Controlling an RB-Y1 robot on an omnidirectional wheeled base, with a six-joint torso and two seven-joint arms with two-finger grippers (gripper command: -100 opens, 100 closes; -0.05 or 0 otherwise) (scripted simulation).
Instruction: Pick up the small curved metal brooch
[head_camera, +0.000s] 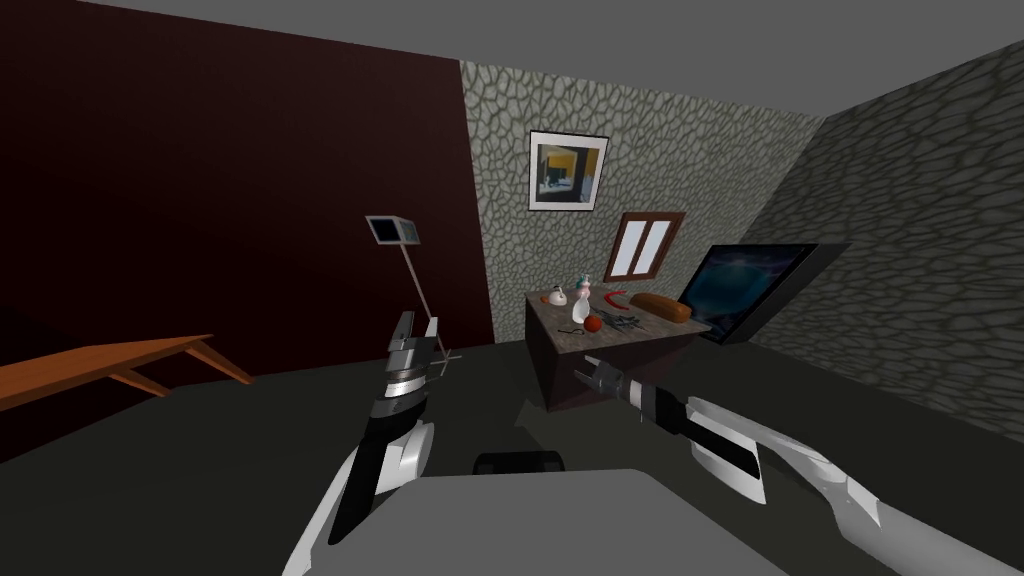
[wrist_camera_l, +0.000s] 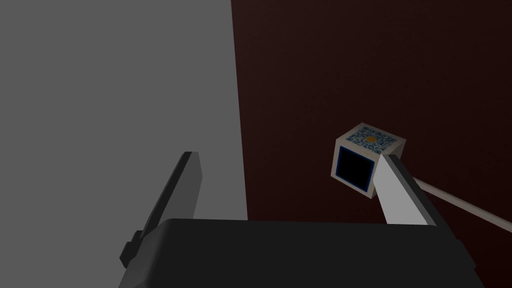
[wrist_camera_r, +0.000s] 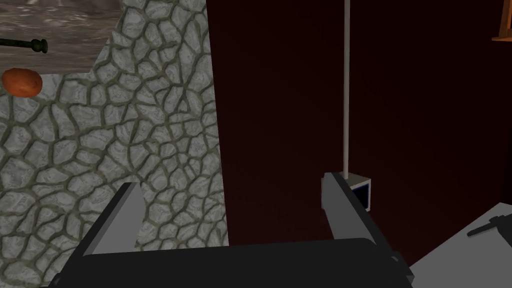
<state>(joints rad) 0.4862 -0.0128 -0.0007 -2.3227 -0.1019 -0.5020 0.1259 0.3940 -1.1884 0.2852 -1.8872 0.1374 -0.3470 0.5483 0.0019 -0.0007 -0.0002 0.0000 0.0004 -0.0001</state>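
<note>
- Two grippers, both empty. The left gripper (wrist_camera_l: 291, 156) is raised with its fingers spread, well away from the desk (head_camera: 565, 375). The right gripper (wrist_camera_r: 231, 181) also has its fingers spread and reaches toward the desk's near corner, short of the top.
- I take the brooch (head_camera: 620, 321) to be the small, dark, thin-limbed piece lying on the desk top, just beside a red round thing (head_camera: 593, 323) and between it and a brown loaf (head_camera: 660, 307). It is too small to be sure, and a red curved piece (head_camera: 612, 298) lies just behind it.
- Handling, as a judgement: it looks light, stiff and thin, lies flat and is probably slick, so it may skate or tip under a finger. Pinching from above across its thickest curved part seems safer than taking a thin limb.
- For containers, a white bottle (head_camera: 581, 303) and a white teapot-shaped vessel (head_camera: 556, 296) stand further back on the desk. Their contents are hidden.
</note>
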